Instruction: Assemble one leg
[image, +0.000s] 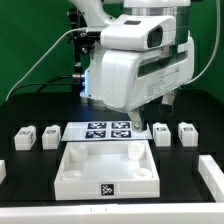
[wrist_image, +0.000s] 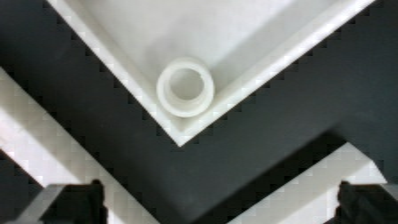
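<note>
Several legs, small white blocks with marker tags, stand in a row on the black table: two at the exterior view's left (image: 25, 137) (image: 50, 133) and two at its right (image: 161, 132) (image: 187, 132). My gripper (image: 167, 100) hangs under the big white arm, above the table in front of the right-hand legs. In the wrist view my gripper (wrist_image: 215, 205) is open and empty, its dark fingertips (wrist_image: 68, 205) far apart. Beyond it lies a corner of the white tray-like piece (wrist_image: 267, 40) with a round ring socket (wrist_image: 185, 85). No leg shows in the wrist view.
The large white square tray-like piece (image: 70, 170) lies in front, a tag on its near wall. The marker board (image: 108, 130) lies behind it, between the legs. White parts lie at the exterior view's right edge (image: 212, 175) and left edge (image: 3, 170).
</note>
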